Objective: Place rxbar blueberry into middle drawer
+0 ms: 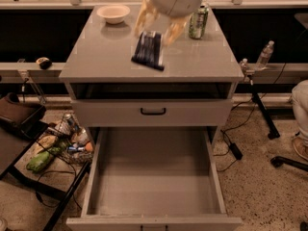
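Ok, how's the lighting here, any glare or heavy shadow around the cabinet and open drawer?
Camera view: the cabinet top carries a soft sheen, no harsh glare; the gripper, above it holding the snack bar, is brightly lit; the open drawer is evenly lit, darker at its back; the slot under the top is in deep shadow.
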You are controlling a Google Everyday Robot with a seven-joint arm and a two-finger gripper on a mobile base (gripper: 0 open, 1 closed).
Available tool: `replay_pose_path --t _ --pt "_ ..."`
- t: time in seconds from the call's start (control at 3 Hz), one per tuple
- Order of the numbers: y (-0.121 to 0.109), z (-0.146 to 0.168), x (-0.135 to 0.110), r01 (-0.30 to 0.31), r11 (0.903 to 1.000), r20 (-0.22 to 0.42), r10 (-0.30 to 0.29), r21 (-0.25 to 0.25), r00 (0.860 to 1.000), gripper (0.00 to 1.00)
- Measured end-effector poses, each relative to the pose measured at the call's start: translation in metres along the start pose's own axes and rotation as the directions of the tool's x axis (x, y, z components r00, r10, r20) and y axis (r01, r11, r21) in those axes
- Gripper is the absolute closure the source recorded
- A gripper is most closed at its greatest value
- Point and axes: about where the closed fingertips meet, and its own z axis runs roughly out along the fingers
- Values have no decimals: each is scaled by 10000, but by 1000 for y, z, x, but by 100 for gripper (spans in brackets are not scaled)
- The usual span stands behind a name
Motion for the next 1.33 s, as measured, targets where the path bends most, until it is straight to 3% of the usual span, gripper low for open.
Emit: replay_pose_path --t 0.33,0.67,1.0,1.33 --pt "-27 46 36 -1203 9898 -718 1149 -761 9908 100" --pt "-50 99 74 -2220 9668 -1445 2035 -1263 9684 100" --pt "-82 162 125 -3192 9445 -2217 2958 -777 9292 100" --pt "-105 185 158 -3340 9424 -2638 3173 -198 9109 100"
